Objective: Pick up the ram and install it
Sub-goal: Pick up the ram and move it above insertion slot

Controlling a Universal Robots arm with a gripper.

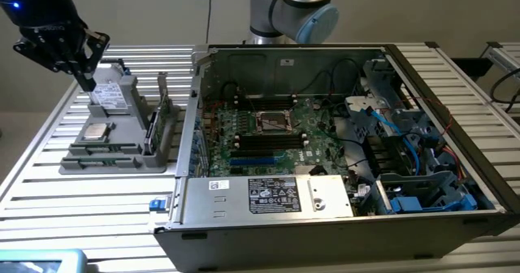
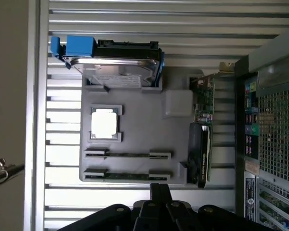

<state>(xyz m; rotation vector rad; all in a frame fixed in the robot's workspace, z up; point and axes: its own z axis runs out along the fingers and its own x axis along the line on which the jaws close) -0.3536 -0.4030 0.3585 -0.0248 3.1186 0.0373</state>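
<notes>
Ram (image 2: 127, 175): is lying edge-up in a slot of the grey tray (image 2: 135, 134), with nothing touching it. A second stick (image 2: 127, 155) is lying parallel, just beside it.
Ram's place: both sticks are sitting below the gripper, and in the wrist view they are the tray's things nearest to the fingertips.
Gripper (image 1: 85, 84) (image 2: 159, 192): is hanging above the tray, apart from everything on it, with its fingers pressing together and holding nothing.
Processor chip (image 2: 105, 122): is resting in a square recess, past the sticks as seen from the fingertips.
Drive (image 2: 118, 67): is sitting farther out still, at the tray's end away from the sticks, wearing a blue bracket.
Expansion card (image 2: 202, 125): is standing on edge along the tray's side, off to one side of the gripper.
Computer case (image 1: 341, 224): is lying open on the slatted table (image 1: 81, 194), beyond the card from the gripper, with its motherboard (image 1: 276, 133) facing up.
</notes>
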